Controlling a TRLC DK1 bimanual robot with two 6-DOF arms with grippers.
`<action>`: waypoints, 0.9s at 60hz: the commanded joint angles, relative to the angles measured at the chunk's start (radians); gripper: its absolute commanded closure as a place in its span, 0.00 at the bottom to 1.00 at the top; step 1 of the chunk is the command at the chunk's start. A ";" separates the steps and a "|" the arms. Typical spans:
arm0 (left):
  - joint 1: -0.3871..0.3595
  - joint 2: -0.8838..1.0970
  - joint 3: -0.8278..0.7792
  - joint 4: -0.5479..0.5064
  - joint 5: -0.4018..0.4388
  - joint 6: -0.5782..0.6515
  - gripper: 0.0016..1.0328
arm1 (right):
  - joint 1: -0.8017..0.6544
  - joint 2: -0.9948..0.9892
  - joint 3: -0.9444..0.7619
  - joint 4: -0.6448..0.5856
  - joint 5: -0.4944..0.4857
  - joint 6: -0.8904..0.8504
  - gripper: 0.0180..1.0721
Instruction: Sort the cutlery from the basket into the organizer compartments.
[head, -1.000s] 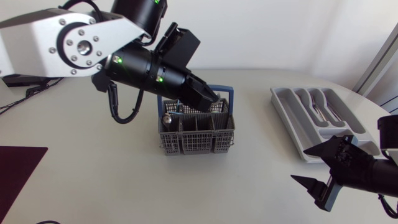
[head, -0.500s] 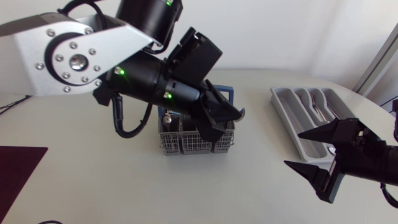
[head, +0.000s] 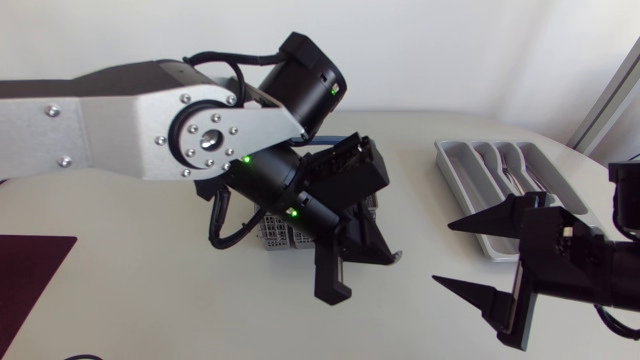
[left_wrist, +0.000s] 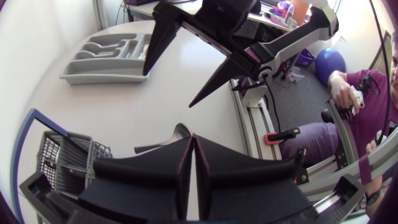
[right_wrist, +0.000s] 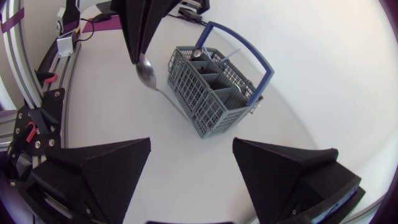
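The left gripper (right_wrist: 139, 51), mid-frame, hides most of the basket (head: 276, 238) and pinches a spoon (right_wrist: 147, 73). The right gripper (head: 443, 253) gapes wide; the organizer (head: 452, 166), upper right, holds cutlery (head: 512, 177).

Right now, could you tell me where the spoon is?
In the right wrist view, the spoon hangs in the left tool, beside the basket and ahead of the right tool.

White table (head: 140, 270) bearing grey basket (right_wrist: 214, 87) and grey organizer (head: 462, 195), well apart.
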 joint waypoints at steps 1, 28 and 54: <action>-0.015 0.027 0.039 -0.038 0.024 0.086 0.97 | 0.050 -0.018 -0.011 -0.013 -0.003 0.014 0.10; -0.024 0.087 0.137 -0.219 0.113 0.240 0.97 | 0.237 0.060 -0.017 -0.007 0.014 -0.031 0.20; -0.004 0.113 0.180 -0.294 0.150 0.280 0.97 | 0.286 0.091 -0.032 0.053 -0.007 -0.041 0.69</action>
